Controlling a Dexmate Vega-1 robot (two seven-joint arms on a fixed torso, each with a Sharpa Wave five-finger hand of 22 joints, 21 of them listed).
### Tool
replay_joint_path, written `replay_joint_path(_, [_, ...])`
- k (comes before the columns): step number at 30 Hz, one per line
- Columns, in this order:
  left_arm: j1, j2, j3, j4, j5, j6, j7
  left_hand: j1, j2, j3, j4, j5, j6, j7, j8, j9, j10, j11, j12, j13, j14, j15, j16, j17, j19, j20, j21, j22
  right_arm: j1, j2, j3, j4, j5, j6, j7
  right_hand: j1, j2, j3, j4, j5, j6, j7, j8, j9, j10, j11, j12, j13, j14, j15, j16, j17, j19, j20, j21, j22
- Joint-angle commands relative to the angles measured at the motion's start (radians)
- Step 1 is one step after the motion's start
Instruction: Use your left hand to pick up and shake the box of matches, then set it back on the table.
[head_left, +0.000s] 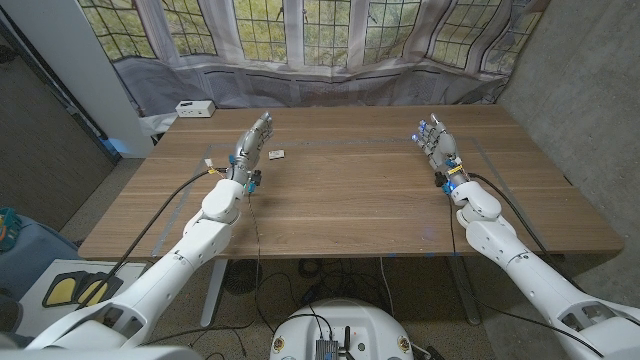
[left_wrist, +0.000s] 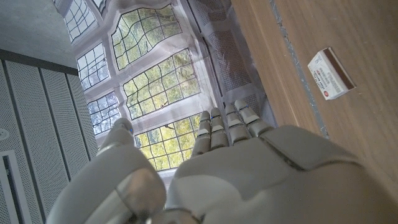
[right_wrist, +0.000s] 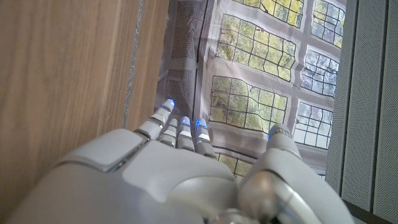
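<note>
While the matchbox (head_left: 277, 153) lies on the bench (head_left: 350, 200) just beside the left hand (head_left: 254, 139), toward the middle, that hand holds nothing, its fingers (left_wrist: 225, 126) straight and close together; the right hand (head_left: 435, 139), empty too, is well apart.

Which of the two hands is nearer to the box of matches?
The left hand; the box of matches lies just beside it, while the right hand stands far across the table.

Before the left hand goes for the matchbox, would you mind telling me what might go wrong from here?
The small white and red matchbox lies flat on the wooden table, so the fingers of the left hand may push it along instead of lifting it. It also lies to the side of the hand, not under it, so a straight reach would probably miss.
</note>
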Motion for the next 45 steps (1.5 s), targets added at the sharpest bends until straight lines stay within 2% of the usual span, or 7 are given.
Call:
replay_joint_path(1, [-0.002, -0.011, -0.013, -0.001, 0.091, -0.058, 0.098, 0.026, 0.012, 0.013, -0.018, -0.002, 0.033, -0.006, 0.004, 0.003, 0.024, -0.007, 0.007, 0.003, 0.028, -0.005, 0.006, 0.002, 0.019, 0.005, -0.011, 0.004, 0.009, 0.015, 0.003, 0.003, 0.0, 0.015, -0.008, 0.013, 0.001, 0.003, -0.005, 0.004, 0.012, 0.0, 0.007, 0.003, 0.007, 0.001, 0.006, 0.0, 0.006, 0.002, 0.001, 0.003, 0.007, 0.0, 0.0, 0.003])
replay_joint_path(5, [0.007, 0.006, -0.026, -0.017, 0.111, -0.067, 0.114, 0.039, 0.02, 0.021, -0.027, -0.004, 0.047, -0.01, 0.004, 0.003, 0.039, -0.01, 0.009, 0.003, 0.037, -0.007, 0.004, 0.002, 0.03, 0.008, -0.014, 0.004, 0.022, 0.035, -0.003, 0.021, -0.009, 0.03, -0.017, 0.013, 0.002, 0.002, -0.005, 0.004, 0.031, 0.001, 0.013, 0.003, 0.009, 0.0, 0.006, 0.0, 0.009, 0.001, 0.001, 0.002, 0.013, 0.001, 0.0, 0.003])
replay_joint_path(11, [0.012, 0.022, -0.04, -0.02, 0.165, -0.067, 0.165, 0.047, 0.024, 0.026, -0.032, -0.005, 0.054, -0.012, 0.003, 0.004, 0.047, -0.013, 0.01, 0.003, 0.041, -0.009, 0.003, 0.001, 0.032, 0.008, -0.017, 0.004, 0.027, 0.039, -0.011, 0.018, -0.025, 0.029, -0.034, 0.014, 0.003, 0.003, -0.005, 0.004, 0.035, 0.0, 0.013, 0.004, 0.003, 0.001, 0.002, 0.0, 0.011, 0.006, 0.001, 0.002, 0.014, 0.001, -0.001, 0.003])
replay_joint_path(21, [-0.015, 0.046, -0.061, 0.036, 0.201, -0.091, 0.184, 0.062, 0.028, 0.033, -0.044, -0.008, 0.069, -0.015, 0.002, 0.004, 0.06, -0.015, 0.009, 0.003, 0.054, -0.011, 0.0, 0.001, 0.04, 0.012, -0.024, 0.004, 0.0, 0.02, -0.013, -0.045, -0.047, -0.005, -0.094, 0.015, 0.004, 0.003, -0.006, 0.004, 0.022, 0.0, 0.007, 0.004, 0.002, 0.002, 0.001, 0.0, 0.012, 0.007, 0.001, 0.002, 0.016, 0.005, -0.003, 0.003])
replay_joint_path(30, [-0.06, 0.05, -0.061, 0.113, 0.198, -0.115, 0.162, 0.068, 0.029, 0.037, -0.05, -0.009, 0.077, -0.015, 0.0, 0.004, 0.066, -0.015, 0.008, 0.004, 0.058, -0.012, -0.003, 0.001, 0.044, 0.014, -0.028, 0.005, -0.024, 0.002, -0.016, -0.098, -0.073, -0.031, -0.145, 0.015, 0.006, 0.003, -0.006, 0.004, 0.025, -0.001, 0.008, 0.004, 0.006, 0.0, 0.002, 0.0, 0.016, 0.007, 0.001, 0.002, 0.018, 0.008, -0.004, 0.003])
replay_joint_path(41, [-0.048, 0.082, -0.055, 0.052, 0.292, -0.048, 0.254, 0.082, 0.033, 0.044, -0.059, -0.011, 0.087, -0.015, -0.002, 0.004, 0.077, -0.019, 0.007, 0.004, 0.064, -0.015, -0.006, 0.001, 0.046, 0.015, -0.035, 0.005, -0.035, -0.001, -0.016, -0.118, -0.075, -0.026, -0.15, 0.015, 0.007, 0.003, -0.006, 0.004, 0.027, -0.003, 0.008, 0.004, 0.011, 0.002, 0.003, 0.0, 0.019, 0.01, 0.002, 0.002, 0.02, 0.012, -0.005, 0.003])
replay_joint_path(45, [-0.031, 0.09, -0.055, 0.002, 0.314, 0.026, 0.294, 0.104, 0.041, 0.056, -0.07, -0.01, 0.103, -0.019, -0.001, 0.005, 0.097, -0.026, 0.01, 0.004, 0.075, -0.023, -0.007, 0.0, 0.052, 0.017, -0.041, 0.005, -0.042, -0.005, -0.015, -0.125, -0.071, -0.029, -0.148, 0.015, 0.007, 0.003, -0.006, 0.003, 0.029, -0.005, 0.008, 0.004, 0.011, 0.003, 0.002, 0.0, 0.02, 0.011, 0.002, 0.002, 0.019, 0.014, -0.006, 0.003])
